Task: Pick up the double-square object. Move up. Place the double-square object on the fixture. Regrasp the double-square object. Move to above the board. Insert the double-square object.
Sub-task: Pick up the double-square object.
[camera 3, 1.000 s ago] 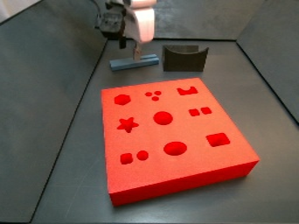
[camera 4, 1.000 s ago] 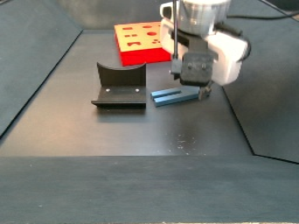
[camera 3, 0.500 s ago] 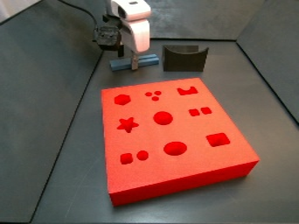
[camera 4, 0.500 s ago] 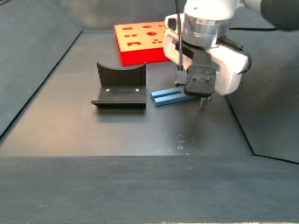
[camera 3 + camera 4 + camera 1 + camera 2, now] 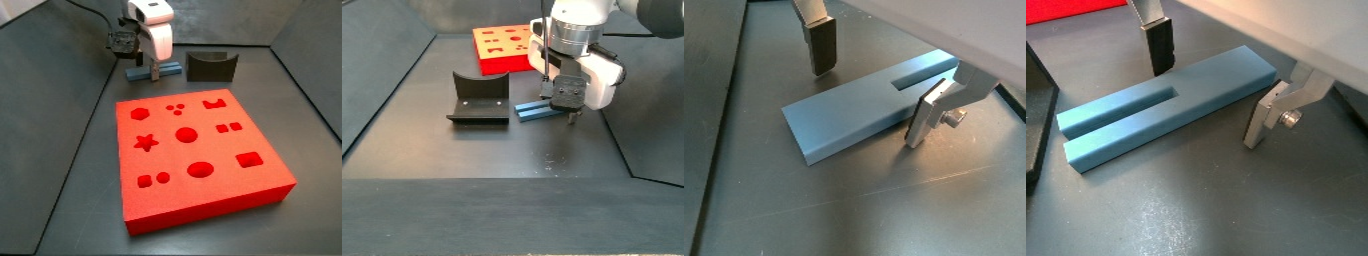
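Gripper point(image 5: 871, 80) low over the double-square object point(image 5: 871, 105), fingers point(image 5: 1158, 45) spread wide — one on each side of the bar, neither touching, nothing held; bar lies flat on the dark surface point(image 5: 489, 160), just beside the fixture point(image 5: 478, 98), upper centre in a side view; board point(image 5: 194, 150) well apart.

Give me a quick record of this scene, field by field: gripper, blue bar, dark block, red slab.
gripper: the gripper is low over the floor, fingers straddling the bar, open, not touching it
peg: long blue-grey double-square object lies flat on the dark floor, not lifted
fixture: dark notched block stands beside the bar, with nothing in its notch
board: red slab with shaped recesses, all recesses unfilled
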